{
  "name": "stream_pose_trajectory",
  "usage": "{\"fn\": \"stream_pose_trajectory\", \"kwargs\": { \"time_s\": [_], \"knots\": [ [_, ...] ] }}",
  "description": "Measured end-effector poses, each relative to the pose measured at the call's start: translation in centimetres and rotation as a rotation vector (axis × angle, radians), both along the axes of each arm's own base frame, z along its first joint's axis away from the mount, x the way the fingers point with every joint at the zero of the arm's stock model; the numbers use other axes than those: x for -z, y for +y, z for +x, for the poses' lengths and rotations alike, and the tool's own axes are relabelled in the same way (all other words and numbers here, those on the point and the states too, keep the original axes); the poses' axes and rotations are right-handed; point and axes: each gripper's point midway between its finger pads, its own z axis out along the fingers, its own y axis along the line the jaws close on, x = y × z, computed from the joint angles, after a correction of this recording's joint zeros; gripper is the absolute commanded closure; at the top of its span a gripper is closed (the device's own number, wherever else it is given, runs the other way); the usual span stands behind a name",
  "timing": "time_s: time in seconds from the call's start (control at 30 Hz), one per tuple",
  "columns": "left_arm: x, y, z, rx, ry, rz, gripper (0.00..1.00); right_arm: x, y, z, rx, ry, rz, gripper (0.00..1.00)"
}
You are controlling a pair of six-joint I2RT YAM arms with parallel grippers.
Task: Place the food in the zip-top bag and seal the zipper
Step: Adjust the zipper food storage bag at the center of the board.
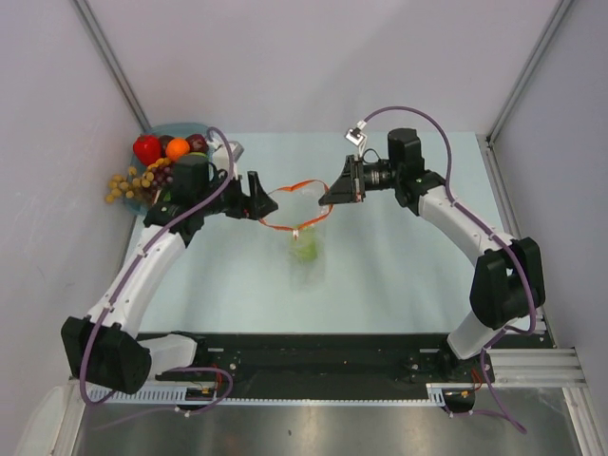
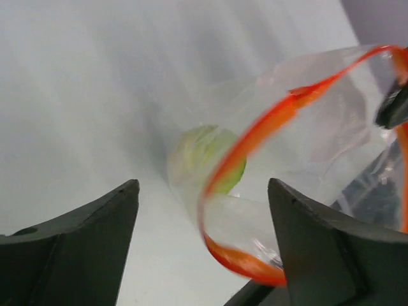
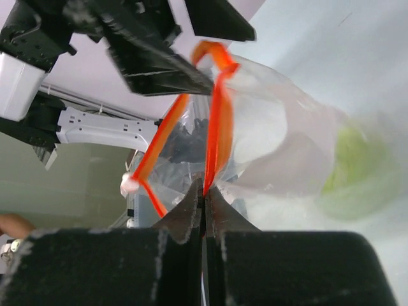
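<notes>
Well, the clear bag [image 1: 313,271] is hanging mid-air, a green apple [image 2: 197,156] sitting inside. The right gripper [image 3: 204,191] is pinching its orange zipper [image 3: 218,127], and the left gripper [image 2: 203,183] is gaping beside it. The blue tray [image 1: 180,128] is holding other fruit [image 1: 178,147].

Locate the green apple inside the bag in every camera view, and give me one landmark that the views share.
Top external: green apple just below centre, low in the clear bag.
Left wrist: apple at the centre, partly behind the zipper strip.
Right wrist: apple at the far right, mid-height, blurred through the plastic.
Shared landmark: the red-orange zipper strip looping round the bag's mouth in all three.
</notes>
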Motion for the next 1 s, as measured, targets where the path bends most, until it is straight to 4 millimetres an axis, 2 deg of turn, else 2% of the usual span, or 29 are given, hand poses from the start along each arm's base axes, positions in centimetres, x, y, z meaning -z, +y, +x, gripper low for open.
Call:
{"fn": "stream_pose_trajectory", "kwargs": {
  "time_s": [0.03, 0.07, 0.13, 0.17, 0.27, 0.4, 0.47, 0.53, 0.57, 0.63, 0.67, 0.7, 0.73, 0.77, 0.83, 0.93, 1.0],
  "knots": [
    [0.9, -0.2, -0.1, 0.004, 0.039, -0.003, 0.47, 0.1, 0.0, -0.1, -0.003, -0.001, -0.002, 1.0],
    [1.7, -0.3, 0.0, 0.006, 0.075, -0.005, 0.73, 0.2, 0.1, -0.2, -0.007, -0.004, -0.005, 1.0],
    [3.0, -0.9, -0.1, 0.029, 0.137, -0.02, 0.94, 0.5, 0.2, -0.4, -0.014, -0.007, -0.014, 1.0],
    [3.5, -1.2, -0.2, 0.045, 0.166, -0.026, 1.0, 0.6, 0.2, -0.5, -0.015, -0.006, -0.019, 1.0],
    [3.8, -2.1, -1.3, 0.099, 0.225, -0.055, 1.0, 1.3, 0.1, -0.6, -0.008, -0.014, -0.046, 1.0],
    [1.2, -4.1, -2.5, 0.179, 0.172, -0.076, 1.0, 2.2, -0.9, -0.6, 0.038, -0.034, -0.117, 1.0],
    [0.2, -5.3, -3.2, 0.22, 0.147, -0.079, 0.95, 2.7, -1.4, -0.5, 0.073, -0.065, -0.174, 1.0],
    [0.4, -5.6, -3.3, 0.231, 0.152, -0.079, 0.92, 3.3, -1.9, -0.4, 0.105, -0.106, -0.24, 1.0],
    [0.9, -5.5, -3.0, 0.221, 0.168, -0.074, 0.77, 3.7, -2.1, -0.3, 0.12, -0.123, -0.271, 1.0],
    [2.3, -4.7, -1.6, 0.186, 0.203, -0.063, 0.6, 4.6, -2.4, 0.1, 0.143, -0.147, -0.321, 1.0],
    [3.1, -4.2, -0.9, 0.168, 0.23, -0.057, 0.38, 5.1, -2.6, 0.3, 0.153, -0.149, -0.345, 1.0],
    [3.9, -3.7, -0.1, 0.151, 0.249, -0.052, 0.27, 5.4, -2.8, 0.4, 0.158, -0.151, -0.36, 1.0],
    [4.3, -3.0, 0.6, 0.135, 0.259, -0.045, 0.06, 5.9, -3.0, 0.7, 0.165, -0.153, -0.378, 1.0],
    [4.5, -2.3, 1.3, 0.115, 0.261, -0.042, 0.0, 6.1, -3.1, 0.8, 0.168, -0.155, -0.387, 1.0],
    [3.8, -0.4, 2.4, 0.076, 0.235, -0.036, 0.0, 6.6, -3.2, 1.1, 0.172, -0.154, -0.404, 1.0],
    [1.0, 3.0, 4.9, -0.007, 0.138, -0.036, 0.0, 7.1, -3.3, 1.5, 0.179, -0.156, -0.419, 1.0],
    [-0.8, 6.3, 6.7, -0.097, 0.073, -0.029, 0.01, 7.2, -3.3, 1.6, 0.181, -0.156, -0.424, 1.0]
  ]
}}
